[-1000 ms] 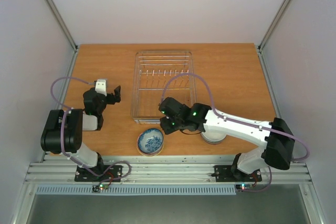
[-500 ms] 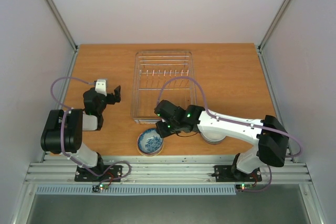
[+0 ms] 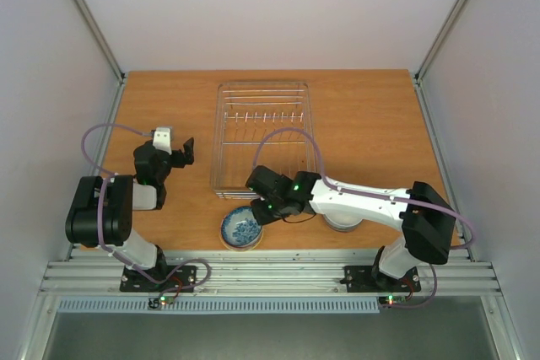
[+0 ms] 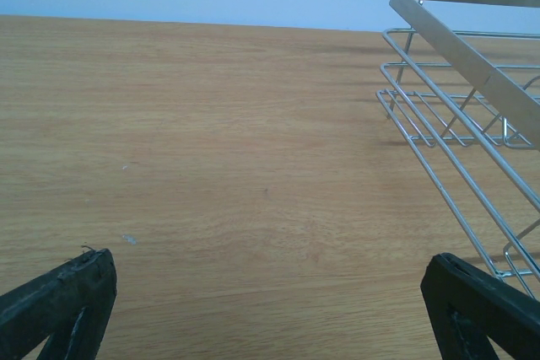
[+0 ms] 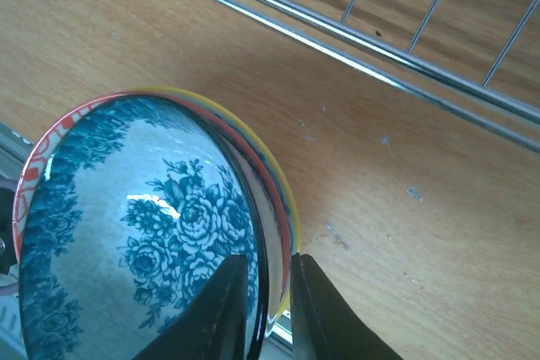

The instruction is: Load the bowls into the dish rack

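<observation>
A stack of bowls (image 3: 242, 228) stands near the table's front edge, a blue-and-white flowered bowl (image 5: 143, 233) on top with red and yellow rims under it. My right gripper (image 5: 272, 292) straddles the stack's right rim. One finger is inside the top bowl and the other against the yellow outer rim, so the jaws are closing on the rims. Seen from above, the right gripper (image 3: 257, 208) sits between the stack and the dish rack (image 3: 262, 84), a silver wire basket with nothing in it. My left gripper (image 3: 181, 151) hangs open left of the rack, holding nothing.
A second pile of pale bowls (image 3: 342, 222) lies partly under my right forearm. The rack's near bars (image 5: 380, 48) run close behind the flowered bowl. The rack's corner (image 4: 472, 65) is at the right of the left wrist view, above bare wood (image 4: 211, 141).
My right gripper has moved left and down onto the bowl stack, and its jaws have narrowed round the rims. The left arm has stayed still.
</observation>
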Robot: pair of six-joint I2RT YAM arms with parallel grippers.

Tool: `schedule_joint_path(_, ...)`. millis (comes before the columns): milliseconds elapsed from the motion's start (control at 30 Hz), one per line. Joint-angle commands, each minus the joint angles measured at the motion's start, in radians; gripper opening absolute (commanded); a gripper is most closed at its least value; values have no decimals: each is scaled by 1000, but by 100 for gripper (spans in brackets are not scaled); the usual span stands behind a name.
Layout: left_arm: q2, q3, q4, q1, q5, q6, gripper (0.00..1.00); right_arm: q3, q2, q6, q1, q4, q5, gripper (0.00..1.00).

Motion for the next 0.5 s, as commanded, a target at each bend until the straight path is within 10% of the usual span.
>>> schedule_joint_path(0,-11,18,30,-3,-11,16,99,-5,19,8,17,-15,-8,15)
schedule_joint_path(467,-11,18,30,-4,-12,16,99,86,-30,-31,61,-154,145,1)
